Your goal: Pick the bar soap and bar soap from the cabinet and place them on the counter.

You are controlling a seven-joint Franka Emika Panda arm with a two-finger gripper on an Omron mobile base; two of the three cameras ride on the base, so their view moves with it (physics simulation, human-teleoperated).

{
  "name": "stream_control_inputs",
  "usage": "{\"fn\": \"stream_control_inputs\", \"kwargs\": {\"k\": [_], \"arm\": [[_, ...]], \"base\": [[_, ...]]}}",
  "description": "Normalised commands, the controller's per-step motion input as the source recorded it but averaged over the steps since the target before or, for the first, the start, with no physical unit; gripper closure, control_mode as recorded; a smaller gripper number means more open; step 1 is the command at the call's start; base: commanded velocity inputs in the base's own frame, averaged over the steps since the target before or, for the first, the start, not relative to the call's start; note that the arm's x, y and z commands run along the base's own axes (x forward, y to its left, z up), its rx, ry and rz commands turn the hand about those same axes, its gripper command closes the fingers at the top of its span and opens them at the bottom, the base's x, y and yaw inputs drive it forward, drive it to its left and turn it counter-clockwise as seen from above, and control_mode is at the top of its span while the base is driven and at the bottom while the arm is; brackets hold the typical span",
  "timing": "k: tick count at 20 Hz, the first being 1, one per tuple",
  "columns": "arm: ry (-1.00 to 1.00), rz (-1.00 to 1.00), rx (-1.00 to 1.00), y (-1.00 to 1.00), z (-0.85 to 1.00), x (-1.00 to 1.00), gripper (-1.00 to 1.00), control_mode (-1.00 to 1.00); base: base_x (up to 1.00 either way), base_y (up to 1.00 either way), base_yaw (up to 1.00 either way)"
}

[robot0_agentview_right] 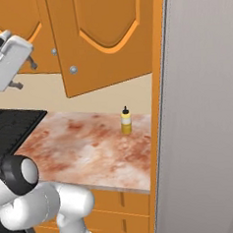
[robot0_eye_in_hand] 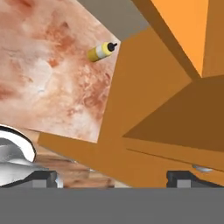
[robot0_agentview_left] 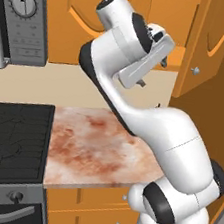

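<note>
The arm (robot0_agentview_left: 171, 137) was built of smooth, glossy white links, rounded and thick, joined by dark, nearly black rings at each joint. Its hand (robot0_agentview_left: 143, 68) was a flat, pale grey-white block with small dark fittings at its end. The gripper (robot0_eye_in_hand: 113, 178) carried two small, square, dark grey finger tips (robot0_eye_in_hand: 183, 178).

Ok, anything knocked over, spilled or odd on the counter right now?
Nothing stands out. The yellow bottle stands upright near the back of the counter, with no spill around it; the cabinet door hangs open.
</note>
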Motion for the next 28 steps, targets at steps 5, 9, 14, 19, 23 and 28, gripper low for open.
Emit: {"fn": "stream_control_inputs", "kwargs": {"k": [5,9,14,19,23,28], "arm": [[-0.08,0.02,-0.24,-0.24,-0.35,0.40,-1.00,-1.00],[-0.01,0.07,-0.14,-0.56,-0.07,0.15,-1.00,-1.00],[0.06,0.03,-0.14,-0.47,0.00,0.00,-1.00,-1.00],[0.15,0.00,-0.16,-0.35,0.00,0.00,-1.00,-1.00],[0.08,0.00,-0.11,-0.42,0.00,-0.08,-1.00,-1.00],[0.01,-0.01,-0.07,-0.48,-0.01,-0.32,-1.00,-1.00]], "base": [[0.00,0.00,0.00],[0.00,0.00,0.00],[0.00,0.00,0.00],[0.00,0.00,0.00],[0.00,0.00,0.00],[0.00,0.00,0.00]]}}
